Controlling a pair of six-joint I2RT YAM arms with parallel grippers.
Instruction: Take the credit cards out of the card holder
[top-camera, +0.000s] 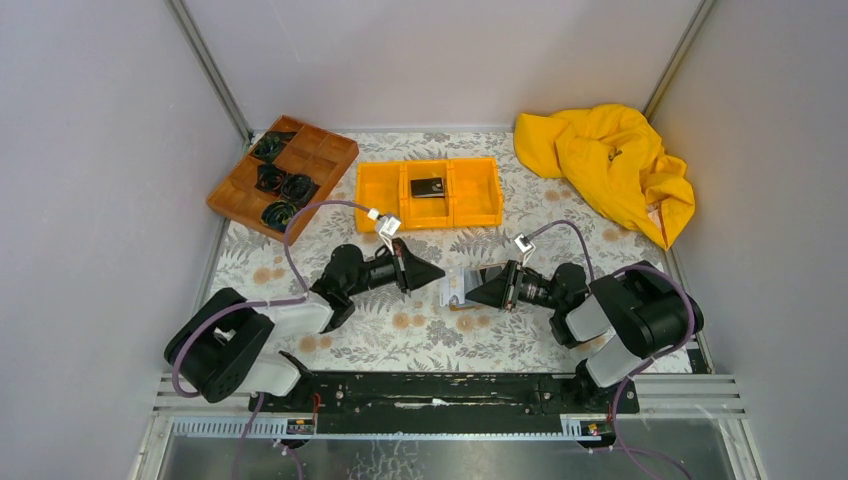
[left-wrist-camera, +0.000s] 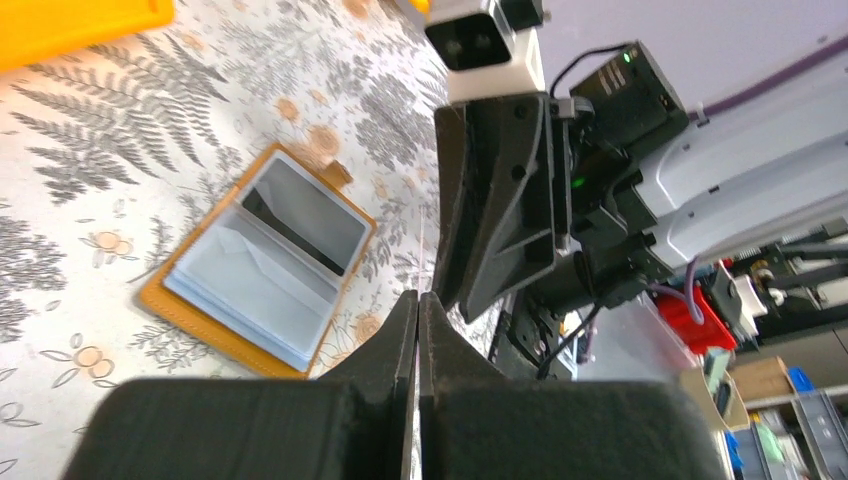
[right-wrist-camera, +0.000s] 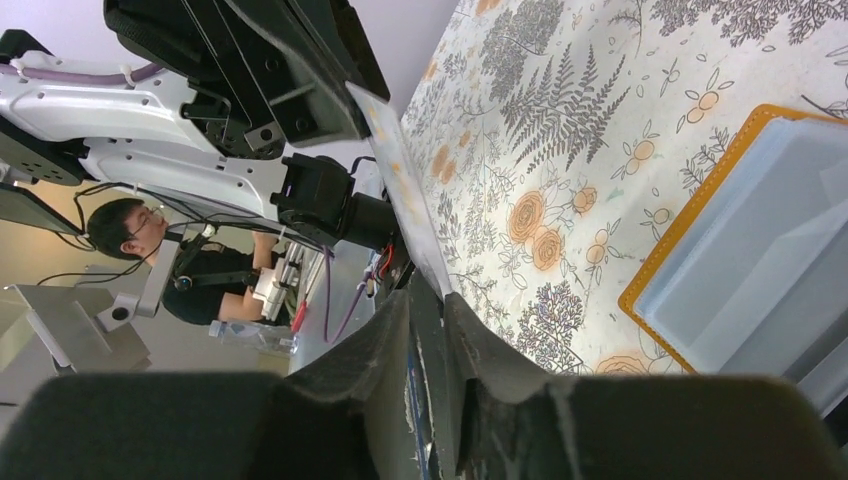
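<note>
The card holder (left-wrist-camera: 260, 270) lies open on the floral table, its grey-blue pockets facing up and a dark strip showing in one slot. It also shows at the right of the right wrist view (right-wrist-camera: 740, 260), and the right arm mostly covers it from above (top-camera: 465, 308). A pale credit card (right-wrist-camera: 395, 170) (top-camera: 455, 281) is held roughly flat in the air between the two grippers. My left gripper (left-wrist-camera: 419, 297) (top-camera: 438, 272) is shut on its far end. My right gripper (right-wrist-camera: 428, 290) (top-camera: 472, 287) has its jaws slightly apart around the near end. A black credit card (top-camera: 428, 187) lies in the orange bin.
The orange three-compartment bin (top-camera: 475, 190) stands behind the grippers. A brown wooden divided tray (top-camera: 320, 160) with dark coiled things sits at the back left. A crumpled yellow cloth (top-camera: 610, 165) lies at the back right. Walls close in on both sides.
</note>
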